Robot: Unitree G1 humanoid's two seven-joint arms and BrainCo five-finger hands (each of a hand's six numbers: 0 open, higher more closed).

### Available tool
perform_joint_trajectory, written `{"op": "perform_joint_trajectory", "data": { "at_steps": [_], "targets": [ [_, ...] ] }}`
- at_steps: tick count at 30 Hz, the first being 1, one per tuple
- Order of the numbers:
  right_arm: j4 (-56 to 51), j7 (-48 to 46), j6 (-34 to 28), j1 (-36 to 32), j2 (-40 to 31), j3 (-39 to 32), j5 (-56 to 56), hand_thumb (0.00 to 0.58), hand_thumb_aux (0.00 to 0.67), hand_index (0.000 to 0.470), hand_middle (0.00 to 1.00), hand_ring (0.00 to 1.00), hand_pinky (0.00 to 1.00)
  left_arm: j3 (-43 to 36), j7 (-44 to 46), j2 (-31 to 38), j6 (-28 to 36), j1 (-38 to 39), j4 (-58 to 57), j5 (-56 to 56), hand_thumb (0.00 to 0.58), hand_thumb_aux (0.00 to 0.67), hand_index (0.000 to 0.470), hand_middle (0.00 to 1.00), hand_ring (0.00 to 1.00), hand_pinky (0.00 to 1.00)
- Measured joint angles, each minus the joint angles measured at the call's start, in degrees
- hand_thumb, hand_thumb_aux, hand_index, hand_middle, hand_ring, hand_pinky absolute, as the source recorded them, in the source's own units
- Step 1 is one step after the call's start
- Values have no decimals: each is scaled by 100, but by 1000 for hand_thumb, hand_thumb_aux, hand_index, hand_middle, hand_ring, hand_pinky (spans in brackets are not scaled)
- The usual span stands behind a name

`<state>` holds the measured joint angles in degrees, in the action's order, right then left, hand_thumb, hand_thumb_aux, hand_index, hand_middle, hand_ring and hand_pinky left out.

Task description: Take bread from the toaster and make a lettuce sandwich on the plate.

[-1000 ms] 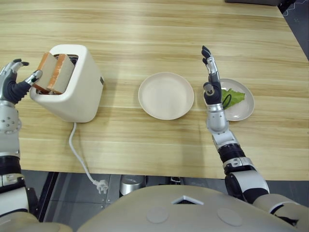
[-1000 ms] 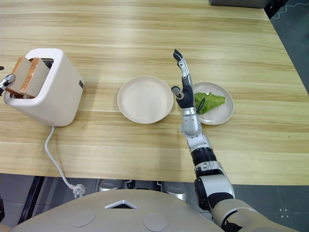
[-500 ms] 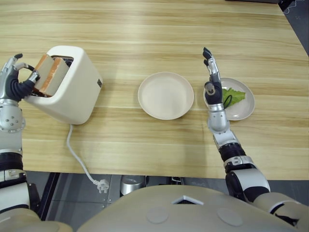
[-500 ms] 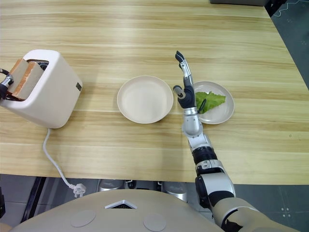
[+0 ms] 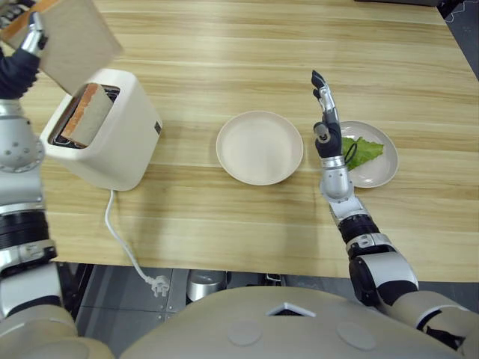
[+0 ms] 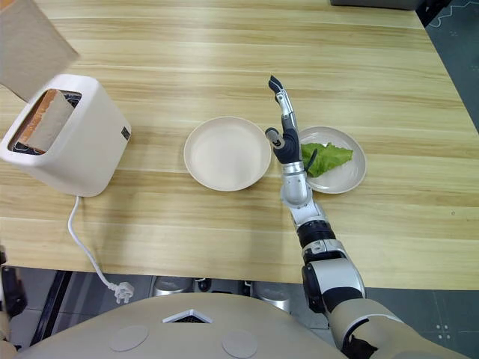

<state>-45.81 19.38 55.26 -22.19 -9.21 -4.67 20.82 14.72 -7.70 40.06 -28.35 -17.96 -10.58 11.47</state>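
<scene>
Bread slice [image 5: 75, 37] lifted clear above toaster [image 5: 112, 146], pinched in left hand [image 5: 15, 67] | second slice [image 5: 84, 120] in slot | plate [image 5: 260, 149] bare | lettuce [image 5: 364, 149] untouched on side dish [image 5: 378, 178] | right hand [image 5: 323, 120] flat-fingered, holding nothing (assembly not begun)

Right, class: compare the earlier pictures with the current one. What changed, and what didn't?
The left hand, which gripped a bread slice in the toaster, has pulled it up and clear and holds it above the toaster. The second slice stayed in its slot. The right hand stayed raised and open between the empty plate and the lettuce.
</scene>
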Motion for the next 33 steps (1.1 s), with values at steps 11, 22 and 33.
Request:
{"op": "perform_joint_trajectory", "data": {
  "at_steps": [11, 22, 33],
  "targets": [
    [-124, 642, -1191, -800, -1490, -298, 1424, 0, 0, 0, 0, 0, 0, -1694, 1514, -2335, 386, -395, -789, -766, 580, 670, 460, 1000, 1000, 1000],
    [-1717, 1437, -3331, -1457, -3363, -1996, 3669, 0, 0, 0, 0, 0, 0, -1863, 1726, -3361, -227, -1668, -4295, -760, 580, 670, 460, 1000, 1000, 1000],
    [-2355, 1445, -2893, -1540, -3651, -3425, 4378, 0, 0, 0, 0, 0, 0, -1404, 1797, -3814, -133, -2048, -5624, -1034, 580, 670, 460, 1000, 1000, 1000]
  ]
}}
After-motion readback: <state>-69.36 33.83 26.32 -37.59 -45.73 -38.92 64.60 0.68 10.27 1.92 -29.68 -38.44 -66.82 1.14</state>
